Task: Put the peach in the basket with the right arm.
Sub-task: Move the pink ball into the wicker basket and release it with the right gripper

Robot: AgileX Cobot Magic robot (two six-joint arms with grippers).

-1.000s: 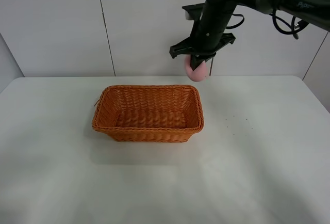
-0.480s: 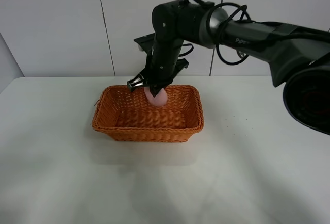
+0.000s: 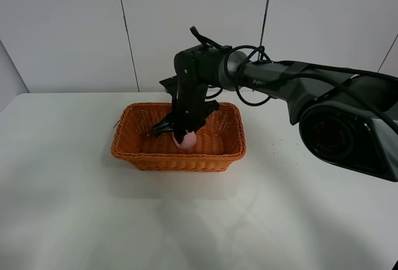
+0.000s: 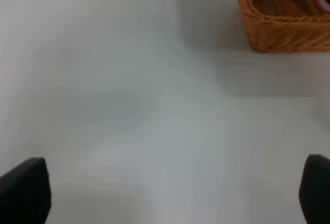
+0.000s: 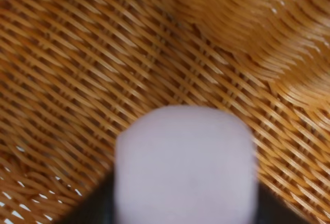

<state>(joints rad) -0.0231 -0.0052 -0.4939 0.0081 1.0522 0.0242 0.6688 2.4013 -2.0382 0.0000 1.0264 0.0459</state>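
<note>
The orange-brown wicker basket (image 3: pixel 143 152) stands on the white table left of centre. My right arm (image 3: pixel 273 78) reaches across from the right and down into it. Its gripper (image 3: pixel 184 134) is shut on the pale pink peach (image 3: pixel 185 139), which hangs low inside the basket, close above the woven floor. In the right wrist view the peach (image 5: pixel 185 164) fills the lower middle, with the basket weave (image 5: pixel 77 64) just behind it. The left wrist view shows the dark fingertips (image 4: pixel 23 190) of my left gripper (image 4: pixel 170 193) spread wide over bare table, and a corner of the basket (image 4: pixel 281 25).
The white table (image 3: pixel 292 208) stretches around the basket on all sides. A pale panelled wall (image 3: pixel 68 27) rises behind it. The left arm itself is out of the exterior high view.
My right arm has swung left from behind the basket's far right corner to over the basket, then lowered the peach down inside it.
</note>
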